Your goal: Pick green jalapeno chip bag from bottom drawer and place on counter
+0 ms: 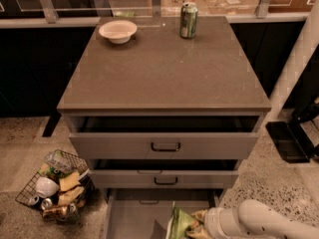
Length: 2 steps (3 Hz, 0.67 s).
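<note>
The green jalapeno chip bag [180,222] is over the bottom drawer [130,214] at the lower edge of the camera view, partly cut off by the frame. My gripper [197,224] reaches in from the lower right on a white arm and is shut on the bag's right side. The bag sits upright and slightly crumpled against the fingers. Above, the counter [164,68] is the flat grey-brown top of the cabinet, well above the gripper.
A pale bowl [118,31] and a green soda can [188,20] stand at the counter's far edge. Two upper drawers [164,146] are pulled partly out above the bag. A wire basket of trash [54,184] sits on the floor left.
</note>
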Tool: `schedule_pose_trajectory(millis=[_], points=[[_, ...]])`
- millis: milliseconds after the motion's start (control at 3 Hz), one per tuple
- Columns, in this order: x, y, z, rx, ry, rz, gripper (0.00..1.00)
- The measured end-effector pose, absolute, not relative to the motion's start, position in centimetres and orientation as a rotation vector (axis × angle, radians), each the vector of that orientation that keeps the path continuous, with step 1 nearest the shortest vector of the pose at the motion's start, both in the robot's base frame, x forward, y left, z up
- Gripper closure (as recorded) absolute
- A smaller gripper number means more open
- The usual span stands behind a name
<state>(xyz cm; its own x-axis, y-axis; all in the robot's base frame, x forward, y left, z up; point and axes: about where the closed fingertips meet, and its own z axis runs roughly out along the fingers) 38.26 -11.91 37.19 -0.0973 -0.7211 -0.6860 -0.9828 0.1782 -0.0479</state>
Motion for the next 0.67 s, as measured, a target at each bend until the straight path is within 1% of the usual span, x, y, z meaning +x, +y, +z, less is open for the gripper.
schedule_pose_trajectory(millis=[667], points=[[36.9, -15.2, 45.0, -1.483, 1.735, 0.639, 1.0]])
